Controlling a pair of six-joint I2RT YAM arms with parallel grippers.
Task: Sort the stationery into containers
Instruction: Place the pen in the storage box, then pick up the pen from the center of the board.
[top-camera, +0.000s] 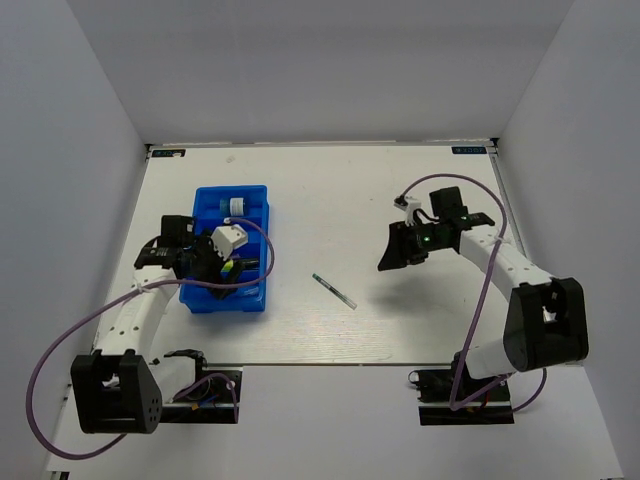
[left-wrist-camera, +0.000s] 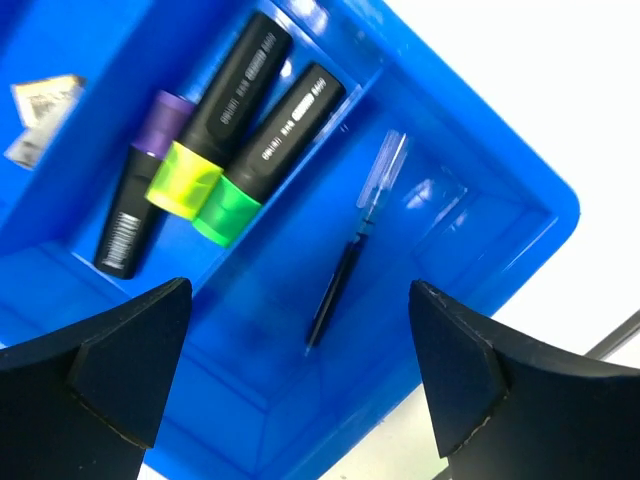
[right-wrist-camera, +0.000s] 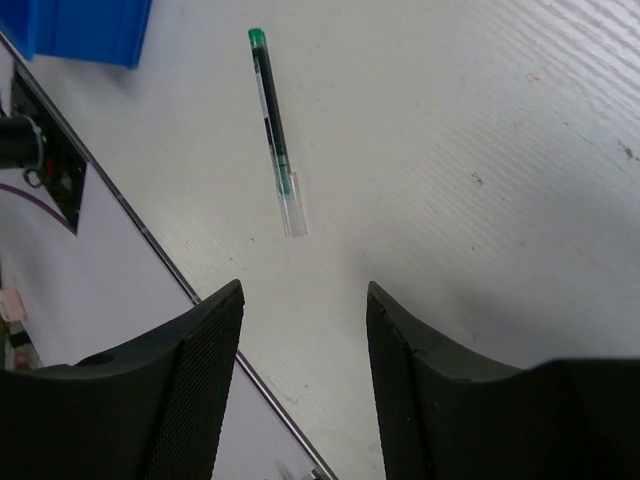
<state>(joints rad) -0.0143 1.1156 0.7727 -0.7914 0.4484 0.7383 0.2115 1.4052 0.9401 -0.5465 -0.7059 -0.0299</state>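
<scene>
The blue tray (top-camera: 224, 304) sits at the left of the table. My left gripper (top-camera: 214, 264) hovers over its near end, open and empty. In the left wrist view (left-wrist-camera: 300, 385) one compartment holds a yellow-capped highlighter (left-wrist-camera: 215, 120), a green-capped highlighter (left-wrist-camera: 270, 145) and a purple-tipped marker (left-wrist-camera: 140, 195). A thin pen (left-wrist-camera: 350, 255) lies in the adjoining compartment of the tray (left-wrist-camera: 480, 250). A small blue-white pot (top-camera: 237, 207) sits in a far compartment. A second thin pen (top-camera: 334, 291) with a green end (right-wrist-camera: 275, 130) lies on the table. My right gripper (top-camera: 402, 250) (right-wrist-camera: 303, 330) is open, apart from the pen.
A pale labelled item (left-wrist-camera: 38, 112) lies in a further compartment. The table's near edge with its metal strip (right-wrist-camera: 150, 240) runs well clear of the right fingers. A corner of the tray (right-wrist-camera: 80, 25) shows at the top left of the right wrist view.
</scene>
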